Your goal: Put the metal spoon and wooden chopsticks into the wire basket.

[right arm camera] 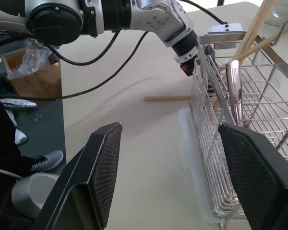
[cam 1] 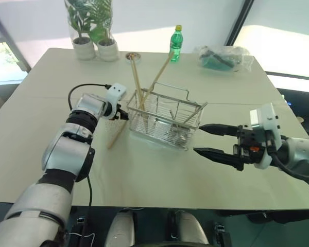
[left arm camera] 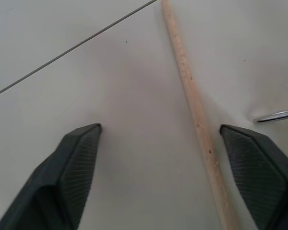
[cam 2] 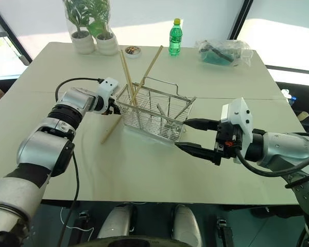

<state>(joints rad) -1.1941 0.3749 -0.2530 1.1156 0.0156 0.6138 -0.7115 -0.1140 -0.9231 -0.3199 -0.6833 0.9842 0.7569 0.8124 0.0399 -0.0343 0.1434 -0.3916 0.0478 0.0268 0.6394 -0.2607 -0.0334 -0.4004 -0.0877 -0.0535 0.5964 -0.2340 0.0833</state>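
Note:
The wire basket stands at the middle of the table. Three wooden chopsticks lean upright in its left end, and the metal spoon rests against the mesh inside. One more chopstick lies flat on the table just left of the basket. My left gripper is low over that chopstick and open; the stick lies between the fingers, touching neither. My right gripper hovers open to the right of the basket with nothing in it.
Two potted plants, a green bottle, a small round dish and a plastic bag sit along the table's far edge. A cardboard box stands on the floor beside the table.

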